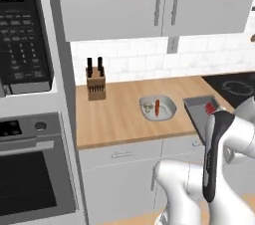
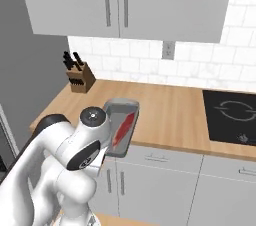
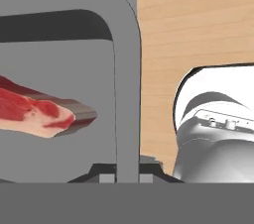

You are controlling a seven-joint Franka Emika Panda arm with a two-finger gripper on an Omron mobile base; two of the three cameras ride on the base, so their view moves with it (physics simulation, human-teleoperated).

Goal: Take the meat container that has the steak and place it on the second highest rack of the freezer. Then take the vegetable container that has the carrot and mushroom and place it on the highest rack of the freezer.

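Hand view, claw (image 3: 127, 176) clamped on meat container (image 3: 126, 69) rim, steak (image 3: 34, 111) inside

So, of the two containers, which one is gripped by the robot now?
The meat container, the dark-grey straight-sided tray with the red steak. The gripper is shut on its rim. The paler rounded tray with the carrot lies untouched on the counter.

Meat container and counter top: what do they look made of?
Meat container: looks like matte grey metal or hard plastic, given its thin, stiff, uniform walls; which one is unclear. Counter: light wood with a satin finish, or a laminate imitating it, showing long parallel grain lines.
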